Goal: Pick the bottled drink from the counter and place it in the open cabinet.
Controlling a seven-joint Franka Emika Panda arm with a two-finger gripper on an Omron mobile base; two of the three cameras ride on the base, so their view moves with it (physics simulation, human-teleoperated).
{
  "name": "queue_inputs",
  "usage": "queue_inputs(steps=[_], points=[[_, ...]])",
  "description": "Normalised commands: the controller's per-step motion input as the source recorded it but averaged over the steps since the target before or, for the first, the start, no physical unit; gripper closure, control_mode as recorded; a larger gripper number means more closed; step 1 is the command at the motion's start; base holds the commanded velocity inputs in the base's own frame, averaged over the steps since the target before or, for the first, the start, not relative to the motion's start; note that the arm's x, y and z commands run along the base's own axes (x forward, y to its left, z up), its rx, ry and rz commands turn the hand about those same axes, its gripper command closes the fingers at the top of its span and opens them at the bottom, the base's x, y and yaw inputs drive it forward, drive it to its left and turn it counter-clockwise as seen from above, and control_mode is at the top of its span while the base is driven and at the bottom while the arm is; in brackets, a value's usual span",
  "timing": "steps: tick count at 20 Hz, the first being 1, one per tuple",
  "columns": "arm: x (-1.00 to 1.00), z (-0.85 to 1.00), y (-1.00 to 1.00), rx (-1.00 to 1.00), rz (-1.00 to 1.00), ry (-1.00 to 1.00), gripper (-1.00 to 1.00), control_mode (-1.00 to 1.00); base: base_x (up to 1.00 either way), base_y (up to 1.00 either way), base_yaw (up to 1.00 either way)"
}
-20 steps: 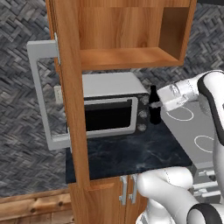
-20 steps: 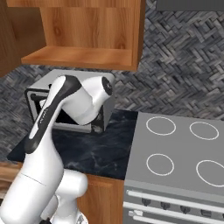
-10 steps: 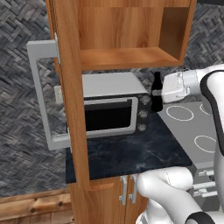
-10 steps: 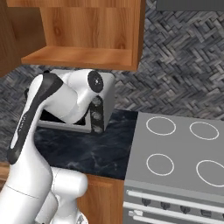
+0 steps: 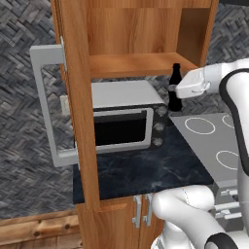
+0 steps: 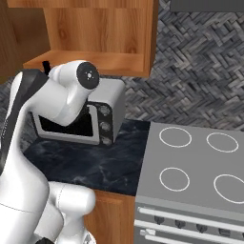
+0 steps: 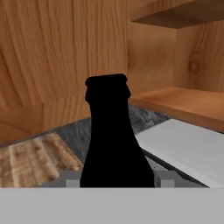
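The bottled drink (image 5: 175,75), small and black with a narrow neck, hangs upright in the air just right of the silver microwave, its cap level with the open cabinet's bottom board. My gripper (image 5: 173,91) is shut on its body from the right. In the hand view the bottled drink (image 7: 114,135) stands dark between my gripper (image 7: 116,181) tips, with the cabinet's board (image 7: 183,103) ahead. The open cabinet (image 5: 141,63) is medium-brown, its door (image 5: 73,112) swung out to the left. In the right base view my arm hides most of the bottle; its neck (image 6: 46,66) peeks above.
A silver microwave (image 5: 124,119) stands on the dark marbled counter (image 5: 146,168) directly under the cabinet. The door's big grey bar handle (image 5: 44,104) juts out on the left. A grey stove (image 6: 190,167) with ring burners adjoins the counter on the right.
My gripper has lifted the bottle from in front of the microwave's knobs up to the level of the cabinet's bottom board, staying shut on it.
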Motion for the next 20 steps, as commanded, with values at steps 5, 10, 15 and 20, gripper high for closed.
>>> queue_inputs(steps=[5,10,15,20], points=[[0.06,0.40,0.00,0.00,-0.07,0.00,1.00,-1.00,0.00,0.00,0.00],[0.20,0.23,0.00,0.04,-0.04,-0.02,1.00,-1.00,0.00,0.00,0.00],[0.35,0.08,0.00,0.01,0.00,-0.10,1.00,-1.00,0.00,0.00,0.00],[0.47,0.00,0.00,0.02,0.00,-0.06,1.00,-1.00,0.00,0.00,0.00]])
